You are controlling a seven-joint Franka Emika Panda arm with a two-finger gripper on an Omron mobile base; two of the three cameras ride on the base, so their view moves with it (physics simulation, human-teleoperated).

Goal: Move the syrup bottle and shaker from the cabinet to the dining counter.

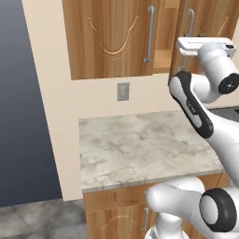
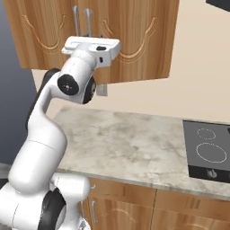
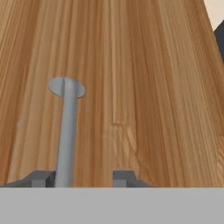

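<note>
the claw (image 3: 83, 178) is right up against the cabinet (image 1: 112, 37) door now, and the thing that matters is the silver handle (image 3: 66, 131): it stands upright along the door face, its long axis across the hand's forward look, ending at a round foot on the wood. the bar sits off centre, hard by the near-side finger (image 3: 41, 178), with the other finger (image 3: 124, 177) standing clear of it across a gap. so the jaws are partly spread, not pressed together, and whether the bar is truly pinched or only touched on one side i cannot tell. from the base, the hand (image 1: 205, 46) is level with the right door, which stands ajar, shelf edge showing. bottle and shaker: hidden, presumably inside.
</note>
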